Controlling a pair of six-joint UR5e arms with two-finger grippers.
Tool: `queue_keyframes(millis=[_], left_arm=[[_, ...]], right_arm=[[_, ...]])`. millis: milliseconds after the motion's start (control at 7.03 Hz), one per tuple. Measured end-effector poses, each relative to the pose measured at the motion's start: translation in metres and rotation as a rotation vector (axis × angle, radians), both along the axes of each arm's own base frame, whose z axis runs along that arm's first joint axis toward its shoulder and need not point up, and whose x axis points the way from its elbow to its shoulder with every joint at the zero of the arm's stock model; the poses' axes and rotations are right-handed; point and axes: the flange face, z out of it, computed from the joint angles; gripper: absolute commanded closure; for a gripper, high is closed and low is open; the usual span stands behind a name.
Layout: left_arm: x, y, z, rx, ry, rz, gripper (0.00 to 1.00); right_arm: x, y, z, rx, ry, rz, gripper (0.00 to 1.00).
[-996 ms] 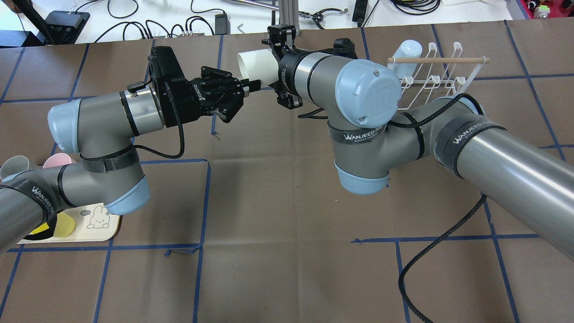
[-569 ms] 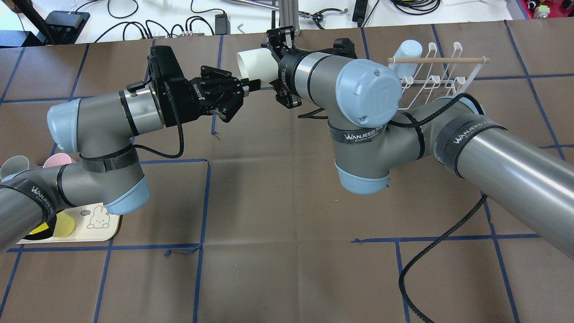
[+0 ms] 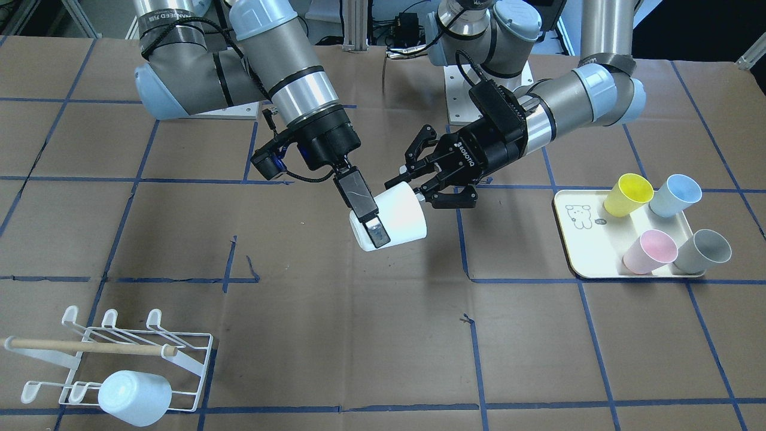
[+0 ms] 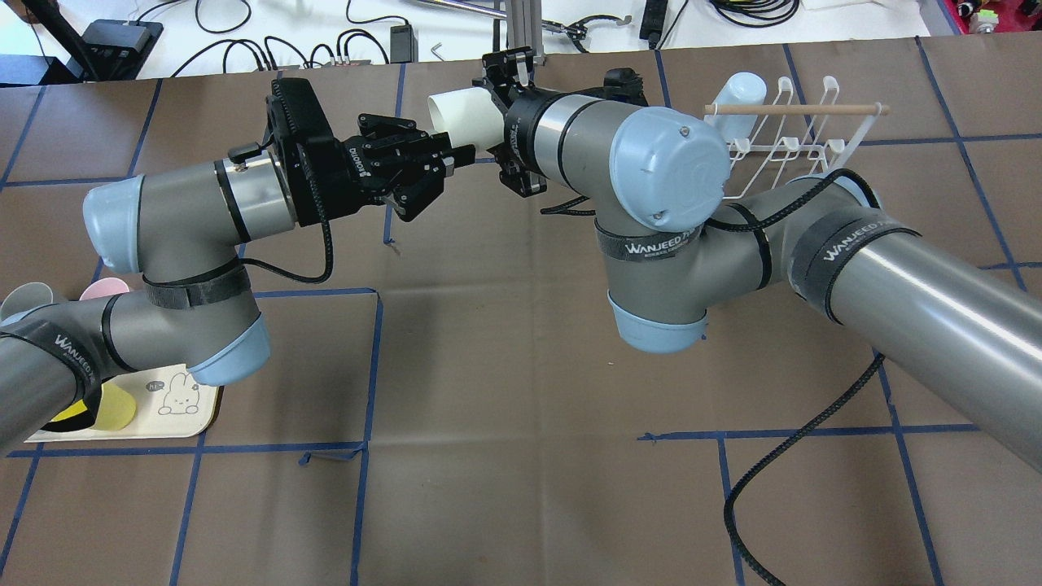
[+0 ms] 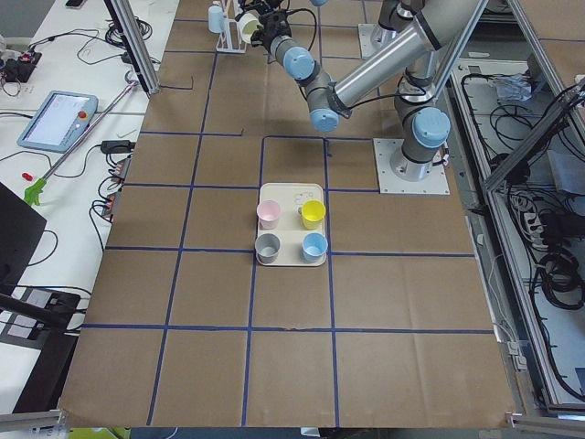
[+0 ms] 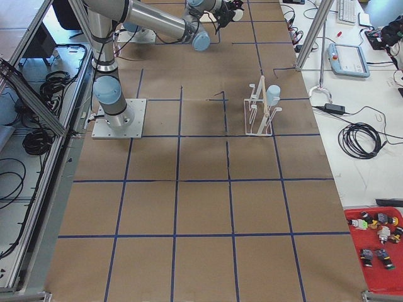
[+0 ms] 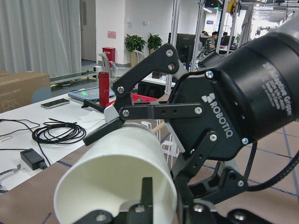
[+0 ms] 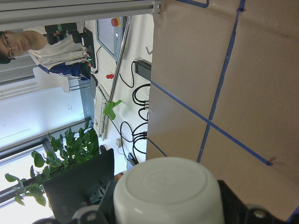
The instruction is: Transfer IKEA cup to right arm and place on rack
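The white cup (image 3: 398,215) hangs in the air above the tabletop (image 3: 335,335), mid-frame in the front view, lying roughly on its side. The right claw (image 3: 378,222) is clamped across its wall, one dark finger running down the near side. The left claw (image 3: 419,187), just right of the cup, has its jaws slightly open and grips nothing; I cannot tell whether a fingertip touches the rim.

The cup looks like thin, stiff plastic. It should be light and hard to break, but smooth and tapered, so it may slide towards its narrow end under a hard squeeze. A moderate grip across mid-wall suits it. The rack (image 3: 90,346) sits at lower left with a blue cup (image 3: 134,398) on it.
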Motion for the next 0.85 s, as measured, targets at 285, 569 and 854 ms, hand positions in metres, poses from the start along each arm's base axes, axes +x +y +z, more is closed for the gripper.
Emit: queue_keyframes(millis=[285, 569, 854], left_arm=[[0.001, -0.001, -0.001, 0.021, 0.011, 0.001, 0.02], [0.010, -0.002, 0.001, 0.040, 0.022, 0.022, 0.01], [0.055, -0.012, 0.002, 0.040, 0.036, 0.103, 0.01]], right_arm=[[0.000, 0.001, 0.002, -0.004, 0.000, 0.001, 0.55], [-0.002, 0.000, 0.003, -0.006, 0.001, 0.000, 0.59], [-0.011, -0.007, 0.002, -0.008, 0.003, -0.016, 0.64]])
